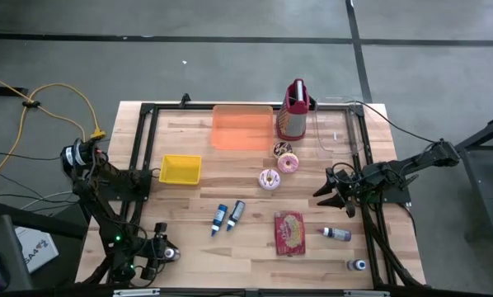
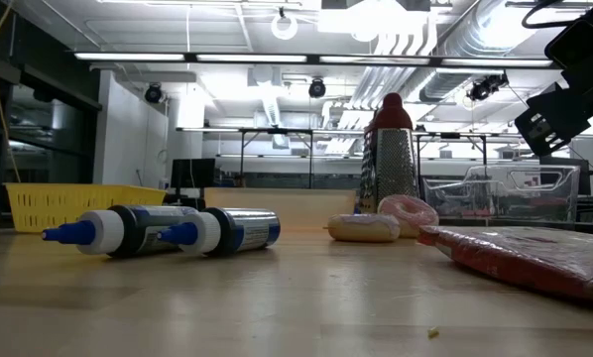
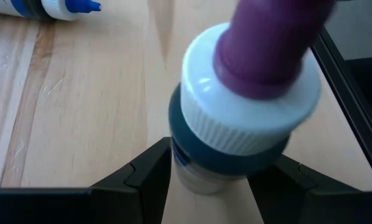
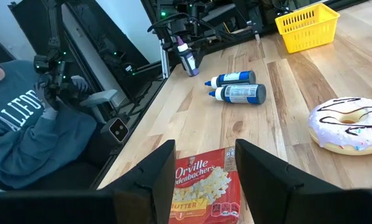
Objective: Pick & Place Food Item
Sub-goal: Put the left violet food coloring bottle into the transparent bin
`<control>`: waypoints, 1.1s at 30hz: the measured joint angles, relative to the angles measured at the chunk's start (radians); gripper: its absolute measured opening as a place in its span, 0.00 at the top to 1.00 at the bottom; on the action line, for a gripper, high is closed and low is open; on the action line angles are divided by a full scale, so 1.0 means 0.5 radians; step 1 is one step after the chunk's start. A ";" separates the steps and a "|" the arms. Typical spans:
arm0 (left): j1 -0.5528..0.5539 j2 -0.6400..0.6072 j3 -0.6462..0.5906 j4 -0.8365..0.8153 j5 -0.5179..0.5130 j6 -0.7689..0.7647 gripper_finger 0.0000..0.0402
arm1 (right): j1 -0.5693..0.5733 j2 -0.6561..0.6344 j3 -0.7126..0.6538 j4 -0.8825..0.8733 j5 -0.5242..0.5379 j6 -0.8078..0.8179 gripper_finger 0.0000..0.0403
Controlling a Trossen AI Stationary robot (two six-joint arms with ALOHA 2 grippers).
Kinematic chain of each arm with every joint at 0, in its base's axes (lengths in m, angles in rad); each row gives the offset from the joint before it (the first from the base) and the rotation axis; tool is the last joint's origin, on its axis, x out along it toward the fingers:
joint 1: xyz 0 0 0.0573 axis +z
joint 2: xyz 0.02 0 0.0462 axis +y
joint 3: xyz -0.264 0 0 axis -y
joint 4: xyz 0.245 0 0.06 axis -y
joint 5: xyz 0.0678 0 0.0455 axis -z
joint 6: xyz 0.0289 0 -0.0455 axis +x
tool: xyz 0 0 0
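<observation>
1. Left gripper (image 3: 211,180) is part open around a purple-tipped bottle (image 3: 248,99) with ribbed white cap (both wrist views show this).
2. Right gripper (image 1: 327,191) hangs open, empty, with the glossy iced donut (image 1: 269,179) at its 9 o'clock.

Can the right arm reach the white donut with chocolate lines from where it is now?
Probably yes: the right gripper is open and the white donut lies on bare table nearby, with nothing between.
</observation>
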 joint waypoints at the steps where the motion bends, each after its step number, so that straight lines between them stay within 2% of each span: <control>1: 0.000 0.000 0.000 0.000 0.001 0.000 0.53 | 0.000 0.000 0.000 0.000 0.000 0.000 0.62; 26: 0.082 -0.001 0.000 0.065 0.081 0.105 0.53 | 0.000 0.000 0.000 0.000 0.000 0.001 0.62; 33: 0.082 -0.002 0.000 0.065 0.082 0.105 0.61 | 0.000 0.000 0.000 0.000 0.000 0.000 0.62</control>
